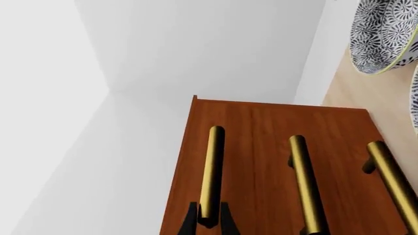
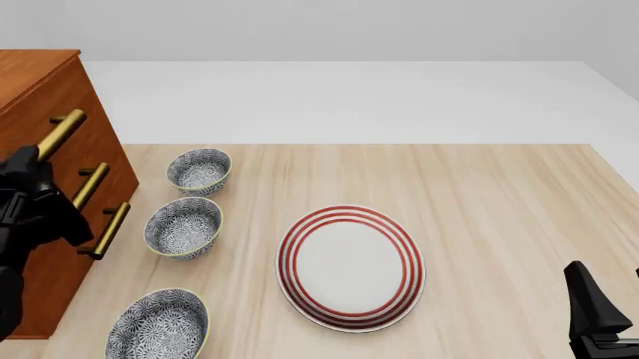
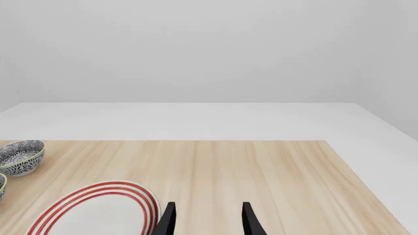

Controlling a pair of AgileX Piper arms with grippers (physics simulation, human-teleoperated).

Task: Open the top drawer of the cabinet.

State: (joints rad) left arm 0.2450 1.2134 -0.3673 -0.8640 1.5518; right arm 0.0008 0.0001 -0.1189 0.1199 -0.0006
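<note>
The cabinet (image 2: 45,97) stands at the table's left edge, reddish-brown, with three brass bar handles on its front. The top drawer (image 1: 196,161) is the one nearest the cabinet's top edge, and its handle (image 1: 213,166) (image 2: 66,126) runs between the black fingers of my left gripper (image 1: 208,223) (image 2: 30,176). Those fingers hug the bar on both sides, shut on it. The drawer front looks level with the two lower ones. My right gripper (image 3: 207,223) (image 2: 599,329) hovers low at the near right of the table, open and holding nothing.
Three patterned bowls (image 2: 199,170) (image 2: 184,226) (image 2: 158,325) line up just right of the cabinet front. A red-ringed white plate (image 2: 349,265) lies mid-table, its rim beside my right gripper in the right wrist view. The two lower handles (image 1: 307,186) (image 1: 395,181) sit beside the held one.
</note>
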